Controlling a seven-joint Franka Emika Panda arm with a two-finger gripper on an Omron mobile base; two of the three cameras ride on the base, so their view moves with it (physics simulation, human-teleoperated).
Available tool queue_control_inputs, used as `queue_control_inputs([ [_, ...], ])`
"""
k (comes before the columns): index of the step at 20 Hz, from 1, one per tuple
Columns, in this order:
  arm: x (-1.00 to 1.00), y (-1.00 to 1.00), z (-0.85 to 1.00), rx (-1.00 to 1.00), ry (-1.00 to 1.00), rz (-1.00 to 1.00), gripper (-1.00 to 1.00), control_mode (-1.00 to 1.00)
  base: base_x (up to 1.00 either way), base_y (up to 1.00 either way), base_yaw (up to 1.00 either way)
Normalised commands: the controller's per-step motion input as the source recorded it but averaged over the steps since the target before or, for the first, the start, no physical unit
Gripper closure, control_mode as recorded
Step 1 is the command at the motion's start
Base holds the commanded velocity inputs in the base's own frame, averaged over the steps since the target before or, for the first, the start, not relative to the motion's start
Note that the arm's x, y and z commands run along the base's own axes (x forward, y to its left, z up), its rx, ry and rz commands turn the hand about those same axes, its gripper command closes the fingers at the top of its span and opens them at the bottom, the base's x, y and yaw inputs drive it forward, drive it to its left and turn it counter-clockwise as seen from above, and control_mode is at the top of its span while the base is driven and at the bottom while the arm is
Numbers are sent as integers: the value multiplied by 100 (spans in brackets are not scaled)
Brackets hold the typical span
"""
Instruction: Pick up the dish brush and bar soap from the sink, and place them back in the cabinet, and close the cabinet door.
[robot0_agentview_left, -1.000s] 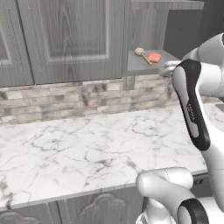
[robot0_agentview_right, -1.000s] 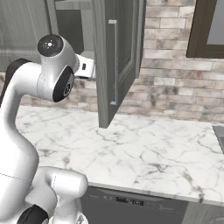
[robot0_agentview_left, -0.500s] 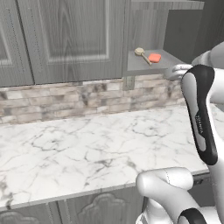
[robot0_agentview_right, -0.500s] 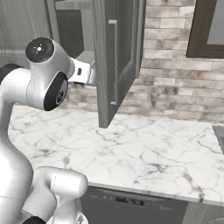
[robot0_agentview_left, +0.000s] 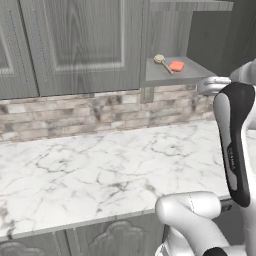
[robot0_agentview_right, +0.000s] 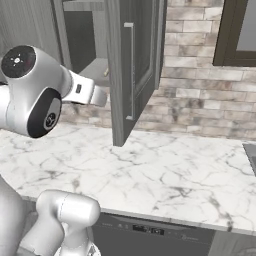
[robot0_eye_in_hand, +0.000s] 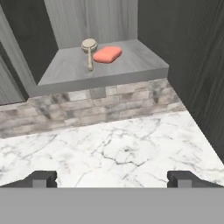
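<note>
Orange-red was the thing that jumped out at you first: the bar soap (robot0_eye_in_hand: 107, 54) lay flat on the cabinet's (robot0_agentview_left: 90, 45) grey inner shelf (robot0_eye_in_hand: 127, 65), toward the back. The dish brush (robot0_eye_in_hand: 89, 51) sat right beside it on the left, round pale head toward the far wall and its tan handle pointing out toward you. From the hand view the two looked like they were touching or near enough, hard to say which. In the left base view you could see the same pair, brush (robot0_agentview_left: 163, 63) left of the soap (robot0_agentview_left: 176, 66), both up on that shelf.

Your gripper (robot0_eye_in_hand: 112, 177) was spread wide with nothing between the finger tips (robot0_eye_in_hand: 41, 178), and it hung out over the marble counter (robot0_eye_in_hand: 113, 148), well back from the shelf. So neither item was being held.

The cabinet door (robot0_agentview_right: 135, 65) was swung out, standing nearly edge-on in the right base view with its long bar handle (robot0_agentview_right: 131, 70) showing, just to the right of the arm's wrist (robot0_agentview_right: 87, 92). In the hand view the door's dark inner face (robot0_eye_in_hand: 192, 70) ran along the right side. Below the shelf was the brick backsplash (robot0_agentview_left: 100, 112), then the white veined counter, and the curly carved base cabinet fronts (robot0_agentview_left: 100, 240) at the near edge.
</note>
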Motion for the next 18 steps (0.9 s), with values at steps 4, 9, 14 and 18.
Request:
queue_control_inputs([
  [4, -60, -15, 0, 9, 0, -17, -100, -100, 0, 0, 0],
  [9, -52, -8, 1, 11, -7, -5, -100, -100, 0, 0, 0],
  [14, -38, -2, 16, 13, -5, 0, -100, -100, 0, 0, 0],
  [18, -36, -26, 6, 14, -1, 0, -100, -100, 0, 0, 0],
])
